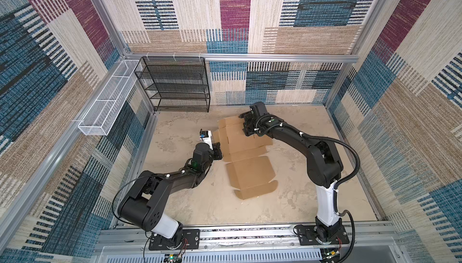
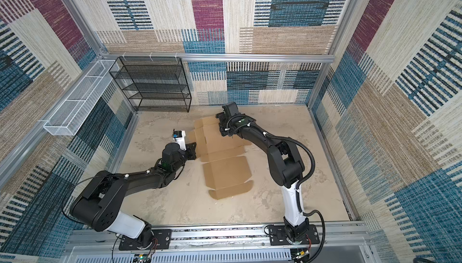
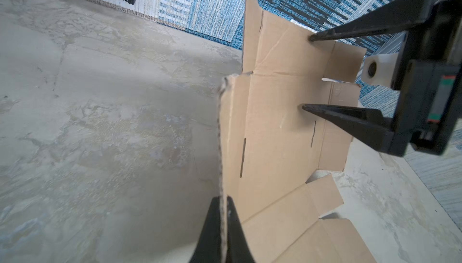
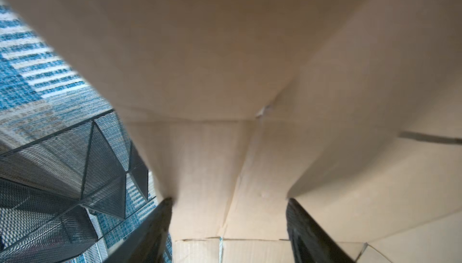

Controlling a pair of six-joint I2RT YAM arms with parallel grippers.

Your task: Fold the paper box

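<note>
- Nearest to my bases, the paper box point(image 1: 250, 171) lies opened out on the table point(image 1: 175, 199). Its tabbed lid end points at the front rail point(image 1: 250, 234). Its long axis runs from there toward the back wall point(image 1: 275, 86), slightly slanted.
- Midway along that axis, my left pincer point(image 1: 217, 151) sits at the sheet's left edge. The left wrist view shows this pincer point(image 3: 222, 200) clamped together on the raw edge of the left side flap point(image 3: 232, 136), which stands lifted off the table. All the rest of the sheet lies to the right of this pincer.
- Farther out, my right pincer point(image 3: 307, 72) is over the far half of the sheet, jaws apart. Both fingertips point(image 3: 325, 34) are well above the table. The right wrist view shows cardboard between the spread fingers and a raised flap close to the lens; I cannot tell which flap.
- Judgement: the coming fold turns on the crease parallel to the long axis, just right of my left pincer. My left arm is the nearer one and should swing the flap rightward over the panel. My right pincer is reaching to grip.
- Farthest, the black mesh rack point(image 1: 175, 86) stands at the back wall, well apart from the sheet.
</note>
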